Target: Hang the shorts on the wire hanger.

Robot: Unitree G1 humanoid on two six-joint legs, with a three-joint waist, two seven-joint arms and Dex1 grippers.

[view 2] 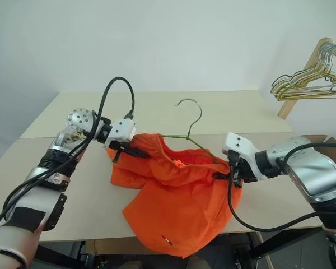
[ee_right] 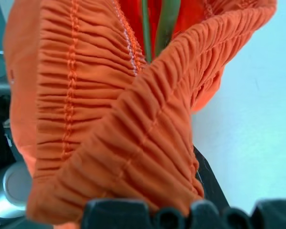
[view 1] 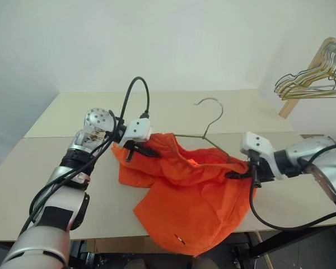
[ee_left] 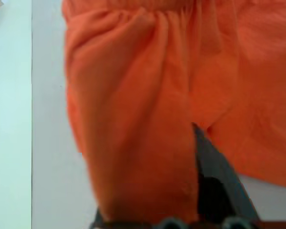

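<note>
The bright orange shorts (view 1: 190,207) hang stretched between my two grippers above the table, the legs drooping past the front edge. My left gripper (view 1: 141,151) is at the left end of the waistband with its jaws closed on the fabric (ee_left: 133,119), which hides one finger while the other finger (ee_left: 214,181) shows beside it. At the right end my right gripper (view 1: 238,174) is shut on the gathered waistband (ee_right: 133,119). The wire hanger (view 1: 213,109) lies on the table behind, hook away from me. Its body runs into the waist opening, where the wire (ee_right: 167,21) shows inside the shorts.
The pale table (view 1: 73,112) stretches back to a white wall, with a seam across its middle. At the far right a wooden rack (view 1: 319,56) carries a bunch of pale wire hangers (view 1: 313,81). The table's front edge runs just under the hanging shorts.
</note>
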